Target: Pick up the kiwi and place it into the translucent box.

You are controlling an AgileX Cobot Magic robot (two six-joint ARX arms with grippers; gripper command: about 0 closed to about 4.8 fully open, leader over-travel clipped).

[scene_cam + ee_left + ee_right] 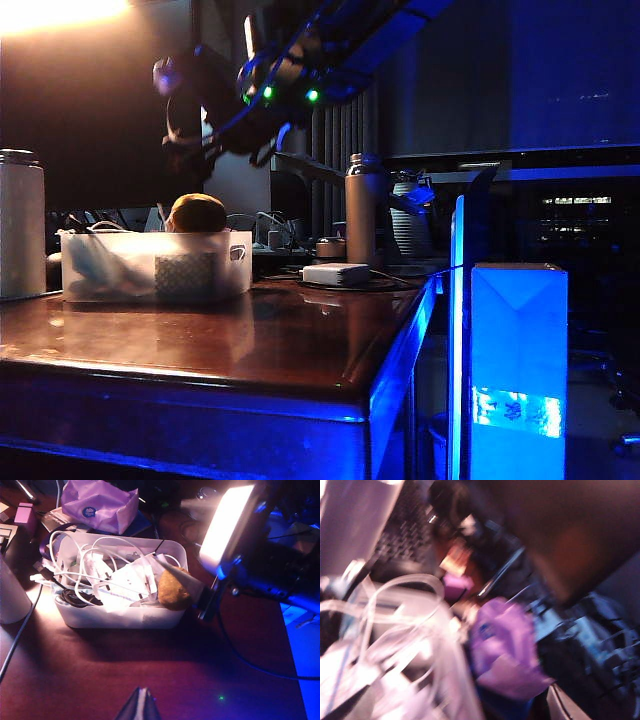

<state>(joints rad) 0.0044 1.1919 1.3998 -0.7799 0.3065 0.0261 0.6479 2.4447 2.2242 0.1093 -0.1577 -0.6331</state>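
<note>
I see the kiwi (173, 589) lying inside the translucent box (172, 550), at one end, on top of the white cables (95, 555) and papers, with its crown showing above the rim in the exterior view. The right gripper (190, 150) hangs above that box with nothing in it, jaws spread wide. The left gripper (139, 707) sits high over the bare wooden table (150, 670), well short of the box, its two fingertips pressed together and holding nothing.
</note>
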